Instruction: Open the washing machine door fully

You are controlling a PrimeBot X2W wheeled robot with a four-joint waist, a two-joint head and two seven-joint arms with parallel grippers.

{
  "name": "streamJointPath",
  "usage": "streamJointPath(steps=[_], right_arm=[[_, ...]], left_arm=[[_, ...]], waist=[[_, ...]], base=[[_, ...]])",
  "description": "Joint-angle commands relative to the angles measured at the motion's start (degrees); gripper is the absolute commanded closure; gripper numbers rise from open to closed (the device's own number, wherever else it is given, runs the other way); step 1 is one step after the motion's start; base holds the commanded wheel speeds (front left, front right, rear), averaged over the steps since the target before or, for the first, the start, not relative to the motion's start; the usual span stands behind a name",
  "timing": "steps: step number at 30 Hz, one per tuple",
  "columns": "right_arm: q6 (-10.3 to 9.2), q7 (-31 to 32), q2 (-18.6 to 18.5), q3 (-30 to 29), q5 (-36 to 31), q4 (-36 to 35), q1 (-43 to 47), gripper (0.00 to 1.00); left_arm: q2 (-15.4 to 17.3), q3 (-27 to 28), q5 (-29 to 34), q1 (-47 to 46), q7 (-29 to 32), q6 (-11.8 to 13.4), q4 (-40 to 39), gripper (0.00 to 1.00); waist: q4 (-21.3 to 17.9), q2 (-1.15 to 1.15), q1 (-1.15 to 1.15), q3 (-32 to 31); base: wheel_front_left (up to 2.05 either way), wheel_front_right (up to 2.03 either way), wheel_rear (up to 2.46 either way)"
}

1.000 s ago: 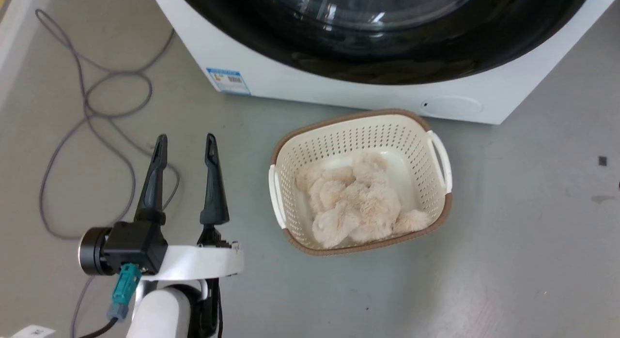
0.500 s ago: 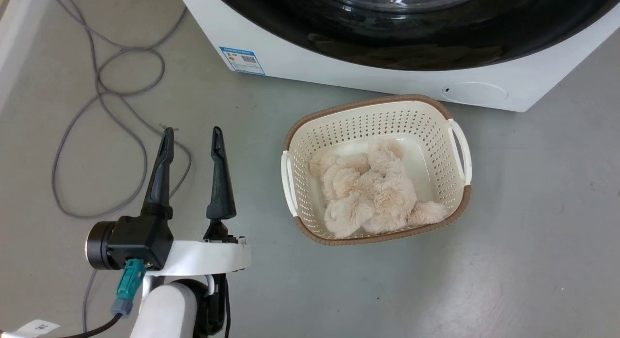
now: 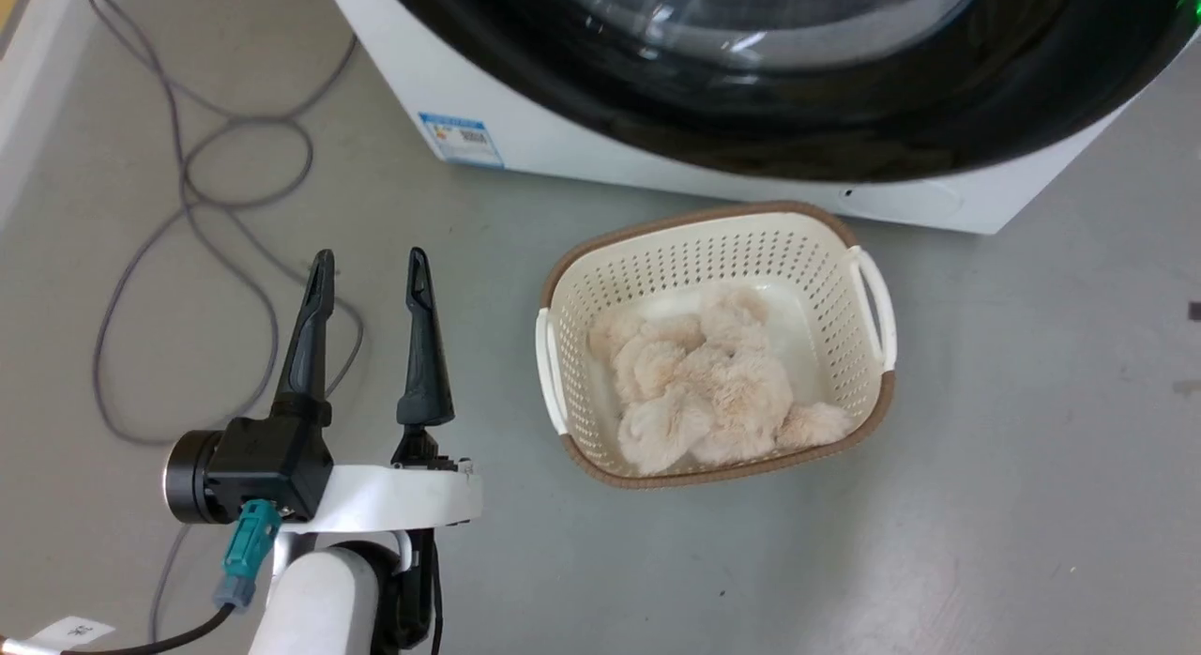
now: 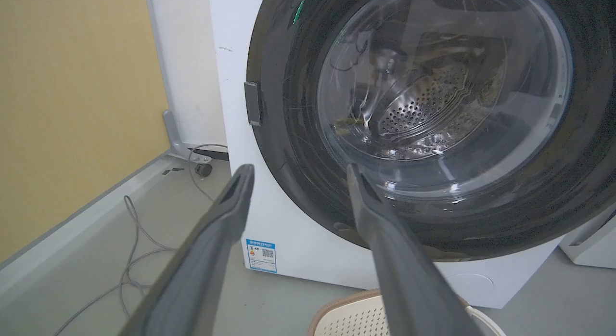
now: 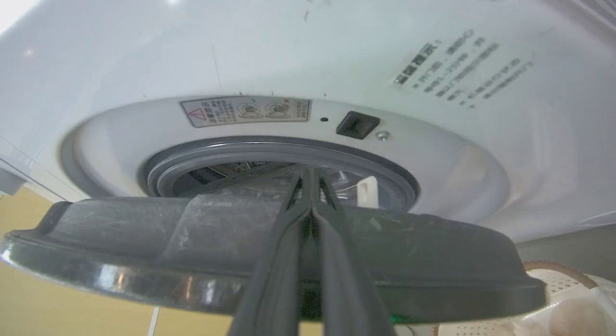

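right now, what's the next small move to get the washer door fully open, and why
Probably swing the right claw outward, away from the washer, taking the door with it: its shut fingers seem to lie across the door's rim, and the door stands only partly off the grey seal.

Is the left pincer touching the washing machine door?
Apart. The head view shows the open left pincer over the floor, with the white front of the washing machine between it and the washing machine door.
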Motion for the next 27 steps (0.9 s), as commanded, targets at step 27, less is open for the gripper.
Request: streamJointPath(steps=[27], right_arm=[[0.06,11.99,6.46,5.91,6.45,-24.99,30.18,1.0]], left_arm=[[0.06,2.69,2.43,5.89,-0.3,-2.55,1.74,0.0]], waist=[[-4.65,0.0,0.0,-10.75]], base=[[0.0,0.0,0.0]])
